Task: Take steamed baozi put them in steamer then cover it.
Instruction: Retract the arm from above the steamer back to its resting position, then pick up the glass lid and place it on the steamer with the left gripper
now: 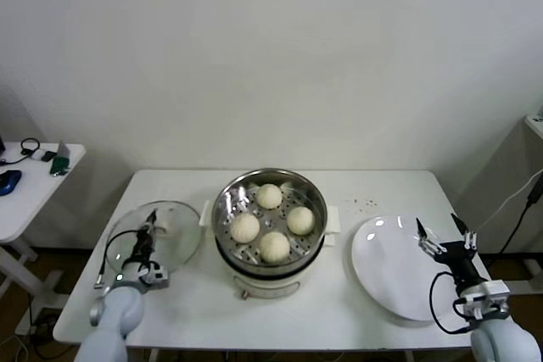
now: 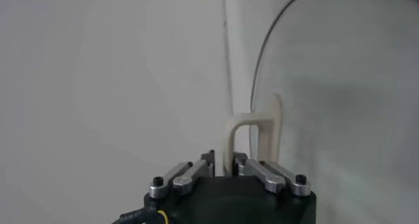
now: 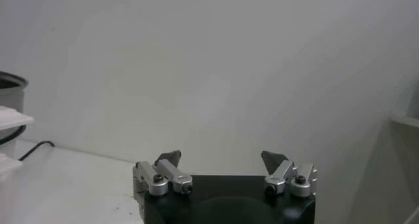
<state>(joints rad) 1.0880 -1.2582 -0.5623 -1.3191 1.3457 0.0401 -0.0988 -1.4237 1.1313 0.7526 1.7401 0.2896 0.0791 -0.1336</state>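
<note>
Several pale round baozi [image 1: 270, 196] lie in the shiny steamer [image 1: 316, 199] at the table's middle. To its left the clear glass cover [image 1: 178, 231] lies flat on the table. My left gripper [image 1: 151, 225] is over the cover's centre. In the left wrist view the left gripper [image 2: 224, 158] has its jaws closing around one leg of the cream bar handle [image 2: 252, 128], with the cover's glass [image 2: 340, 81] behind it. Over the white plate on the right, my right gripper [image 1: 443, 228] stands open with nothing in it, and the right wrist view shows the right gripper [image 3: 221, 156] the same way.
A flat white plate [image 1: 389, 273] lies on the right of the white table [image 1: 195, 303]. Small crumbs [image 1: 366, 203] dot the table behind the plate. A side table [image 1: 30, 184] with small items stands at the far left.
</note>
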